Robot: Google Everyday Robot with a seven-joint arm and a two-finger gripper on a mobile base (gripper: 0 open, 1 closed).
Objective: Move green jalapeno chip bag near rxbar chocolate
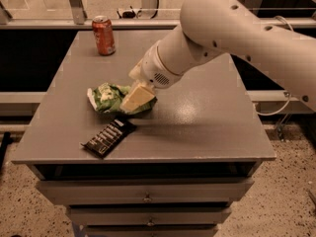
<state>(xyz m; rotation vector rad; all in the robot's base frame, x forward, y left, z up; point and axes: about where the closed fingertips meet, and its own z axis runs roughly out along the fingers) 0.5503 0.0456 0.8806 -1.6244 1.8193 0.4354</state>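
Grey and flat, the surface [212, 127] tops a stack of drawers [146, 191], and we see a rail running behind it. Our arm [232, 33] reaches in from the upper right and ends at the gripper [134, 101], low over the middle left of the surface. Its pale fingers [141, 95] rest open against the right end of the chip bag [106, 97]. The crumpled bag sits just behind the bar [108, 137], very near it. The bar lies slantwise by the front edge. A red can [103, 35] stands upright near the far left corner.

Cream gripper fingers [138, 97] on green-white bag [105, 97]
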